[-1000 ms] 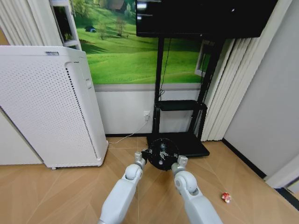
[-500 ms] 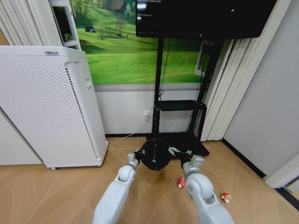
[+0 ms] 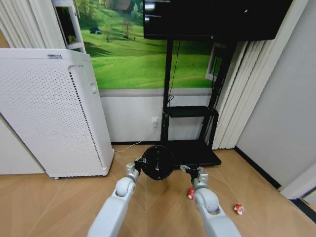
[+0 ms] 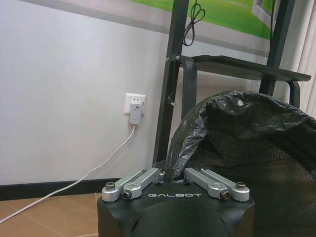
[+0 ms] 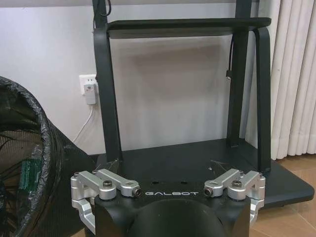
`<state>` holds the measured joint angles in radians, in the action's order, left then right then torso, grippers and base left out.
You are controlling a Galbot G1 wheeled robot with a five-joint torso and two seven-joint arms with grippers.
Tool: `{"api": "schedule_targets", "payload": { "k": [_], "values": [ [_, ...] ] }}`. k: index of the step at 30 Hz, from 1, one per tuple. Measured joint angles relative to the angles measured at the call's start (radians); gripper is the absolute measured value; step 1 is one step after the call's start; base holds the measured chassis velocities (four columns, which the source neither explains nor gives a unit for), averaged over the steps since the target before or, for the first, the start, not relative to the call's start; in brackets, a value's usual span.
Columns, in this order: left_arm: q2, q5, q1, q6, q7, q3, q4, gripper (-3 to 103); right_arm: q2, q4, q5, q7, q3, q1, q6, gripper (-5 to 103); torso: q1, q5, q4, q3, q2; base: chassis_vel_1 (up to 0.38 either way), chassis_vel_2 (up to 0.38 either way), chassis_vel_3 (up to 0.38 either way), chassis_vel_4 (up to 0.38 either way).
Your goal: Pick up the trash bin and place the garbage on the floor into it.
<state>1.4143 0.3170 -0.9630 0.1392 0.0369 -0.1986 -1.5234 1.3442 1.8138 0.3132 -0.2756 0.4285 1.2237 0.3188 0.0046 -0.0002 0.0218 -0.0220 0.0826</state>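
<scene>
The trash bin (image 3: pixel 157 163), black mesh with a black bag liner, hangs tilted above the floor in front of the TV stand. My left gripper (image 3: pixel 139 163) is shut on its rim; in the left wrist view the fingers (image 4: pixel 143 178) pinch the liner edge of the bin (image 4: pixel 247 148). My right gripper (image 3: pixel 190 171) is open and apart from the bin, to its right. In the right wrist view a green label (image 5: pixel 27 180) shows inside the bin through its open mouth. Of the garbage, a small red can (image 3: pixel 190 193) lies on the floor beside my right arm and a red-and-white wrapper (image 3: pixel 239 209) farther right.
A tall white perforated appliance (image 3: pixel 49 113) stands at the left. The black TV stand (image 3: pixel 192 150) with its low base and shelf is right behind the bin. A white cable and plug (image 4: pixel 135 112) run along the wall. Curtains (image 3: pixel 237 98) hang at the right.
My left gripper has carried the bin up and leftward. The right gripper has come off the bin and moved right, uncovering the red can on the floor.
</scene>
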Motion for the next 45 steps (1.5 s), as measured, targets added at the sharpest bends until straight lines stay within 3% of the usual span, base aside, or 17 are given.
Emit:
{"api": "schedule_targets", "payload": {
  "k": [22,28,33,36,41,43,45],
  "values": [
    [0.021,-0.004,0.009,-0.002,0.004,0.010,0.019,3,0.002,-0.067,0.029,0.011,-0.016,0.006,-0.032,100,0.000,0.0004,0.0010,0.000,0.000,-0.200,-0.207,0.190,0.202],
    [0.021,-0.006,0.006,-0.002,-0.001,0.017,0.019,3,0.006,-0.246,0.046,0.072,-0.055,0.005,0.022,100,0.000,0.0000,-0.0004,0.000,0.000,0.008,0.011,0.024,-0.034],
    [0.023,-0.006,0.012,-0.002,-0.001,0.019,0.018,3,0.016,-0.411,0.029,0.128,-0.094,-0.030,-0.021,100,0.000,0.0002,0.0000,0.000,0.000,0.040,0.077,-0.040,-0.038],
    [0.029,-0.006,0.013,-0.002,0.000,0.015,0.014,3,0.022,-0.547,0.072,0.161,-0.134,-0.078,-0.062,100,0.000,0.0004,0.0005,0.000,0.000,0.000,0.000,0.000,0.000],
    [0.031,-0.008,0.000,-0.002,0.000,0.008,0.001,3,0.038,-0.637,0.111,0.099,-0.156,-0.120,-0.070,100,0.000,0.0002,0.0006,0.000,0.000,0.000,0.000,0.000,0.000],
    [0.032,-0.012,-0.009,-0.002,0.000,0.002,-0.005,3,0.050,-0.653,0.171,0.024,-0.172,-0.139,-0.042,100,0.000,0.0000,0.0005,0.000,0.000,0.000,0.000,0.000,0.000],
    [0.033,-0.016,-0.013,-0.002,0.001,-0.002,-0.006,3,0.058,-0.656,0.189,0.006,-0.178,-0.145,-0.028,100,0.000,0.0000,0.0005,0.000,0.000,0.000,0.000,0.000,0.000]
  ]
}}
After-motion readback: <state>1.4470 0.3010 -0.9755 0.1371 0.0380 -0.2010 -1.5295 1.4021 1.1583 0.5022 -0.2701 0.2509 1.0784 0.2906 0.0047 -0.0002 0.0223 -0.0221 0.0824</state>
